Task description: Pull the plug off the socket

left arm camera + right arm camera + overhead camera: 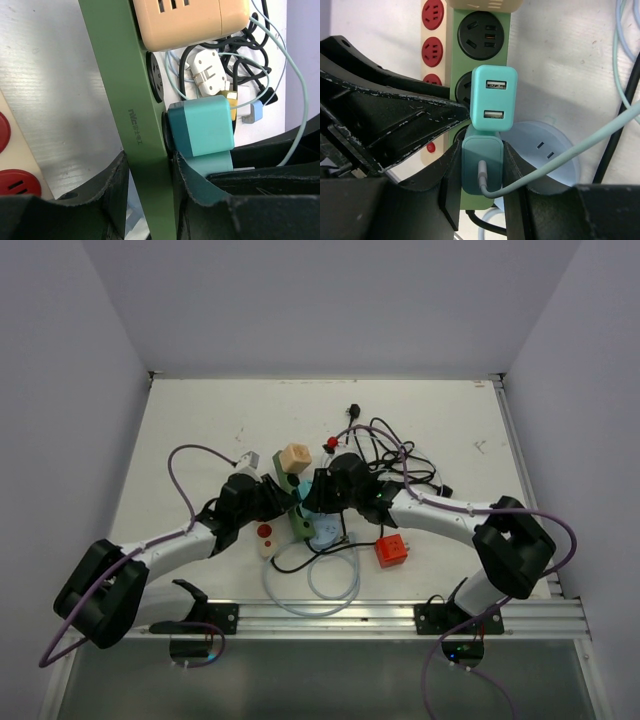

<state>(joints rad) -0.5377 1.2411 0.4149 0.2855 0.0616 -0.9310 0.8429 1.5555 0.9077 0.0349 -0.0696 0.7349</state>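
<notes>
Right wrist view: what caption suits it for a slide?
Right gripper clamped on a teal charger plugged into the green power strip, below a twin-USB adapter.

The power strip [135, 100] is showing olive green with black sockets. The plug [481, 162] and the USB charger [494, 97] are showing teal. A peach adapter [185, 20], a cream strip [446, 30] with red sockets, an orange cube [392, 551] and black cables [400, 455] are standing out against the white tabletop [200, 420].

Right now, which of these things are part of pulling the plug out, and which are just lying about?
In the job: green power strip, cabled teal plug, left gripper, right gripper.
Lying about: teal USB charger, peach adapter, white strip with red sockets, orange cube, black cables.
</notes>
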